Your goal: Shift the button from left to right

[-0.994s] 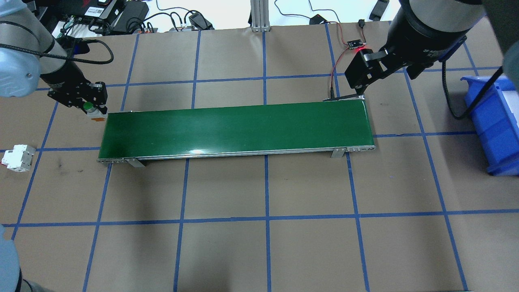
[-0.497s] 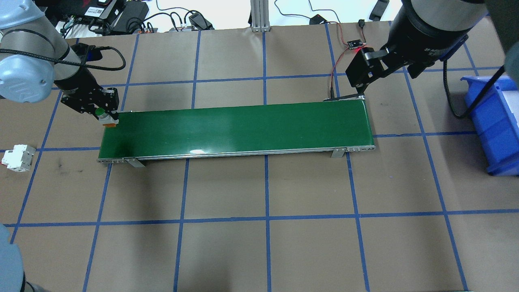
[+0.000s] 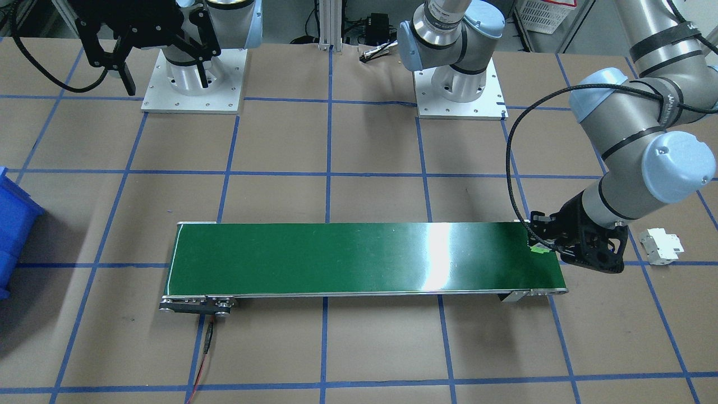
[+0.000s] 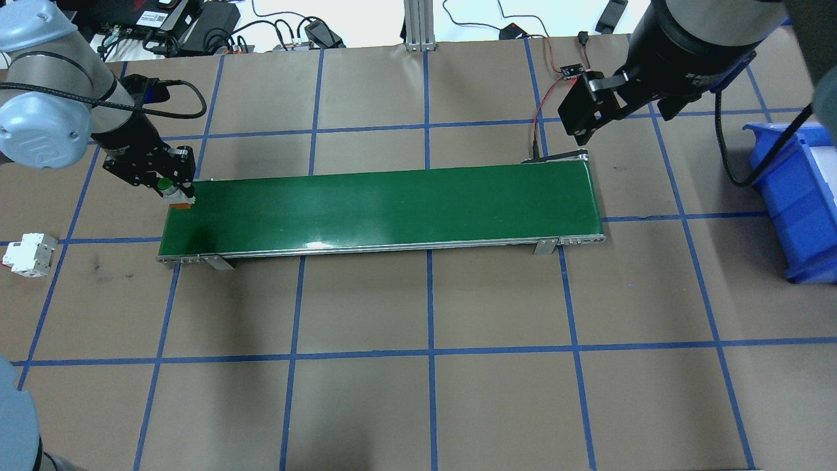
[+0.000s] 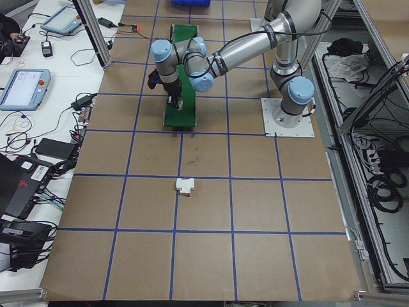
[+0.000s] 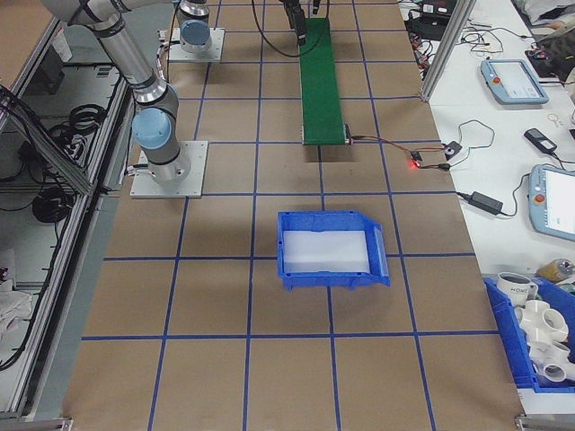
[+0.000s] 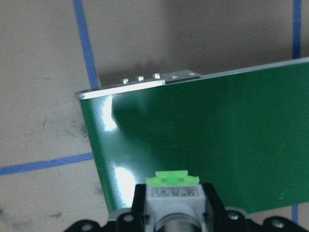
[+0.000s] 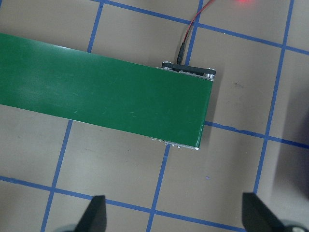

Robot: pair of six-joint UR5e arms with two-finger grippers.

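Item: button (image 4: 166, 185), clamped in our left gripper (image 4: 171, 190) over the conveyor belt's (image 4: 379, 203) 9 o'clock end. Right gripper (image 4: 585, 134), fingers apart, waits beyond the 3 o'clock end.

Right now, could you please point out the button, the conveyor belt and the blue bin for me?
button (image 4: 164, 185), overhead exterior view, on its round green cap.
conveyor belt (image 4: 392, 203), overhead exterior view, on the bare green belt surface.
blue bin (image 6: 292, 272), exterior right view, on its near left wall.
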